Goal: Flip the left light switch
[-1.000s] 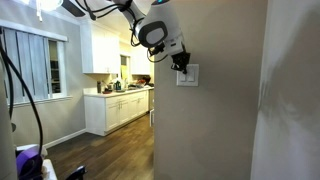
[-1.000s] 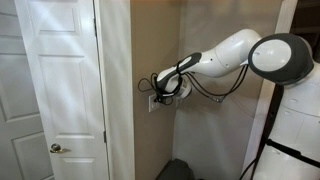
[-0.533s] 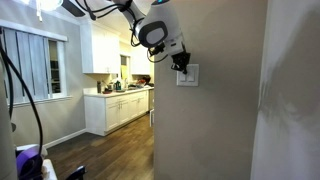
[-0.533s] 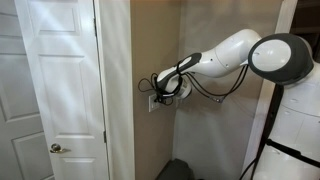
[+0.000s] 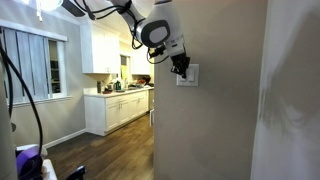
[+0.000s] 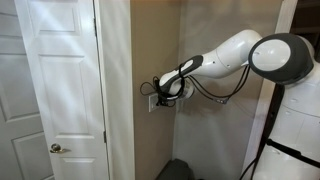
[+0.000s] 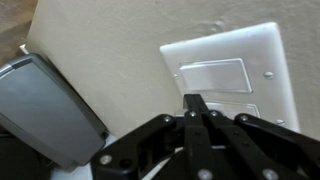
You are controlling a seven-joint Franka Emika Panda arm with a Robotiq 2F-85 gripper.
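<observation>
A small white wall plate (image 5: 190, 77) holds two white rockers and also shows in the wrist view (image 7: 270, 50). My gripper (image 5: 181, 67) is shut and empty. Its fingertips (image 7: 193, 99) press against the plate's upper left part, at the end of the left light switch (image 7: 243, 108), which my fingers mostly hide. The twin rocker (image 7: 213, 77) shows in full beside it. In an exterior view the gripper (image 6: 158, 95) hides the plate from the side.
The plate sits on a beige wall (image 5: 215, 120) near its corner. Beyond the corner are white kitchen cabinets (image 5: 115, 105). A white panelled door (image 6: 55, 90) stands next to the wall corner. The robot's white body (image 6: 295, 110) stands close by.
My gripper has edged very slightly down and toward the plate. Nothing else has moved.
</observation>
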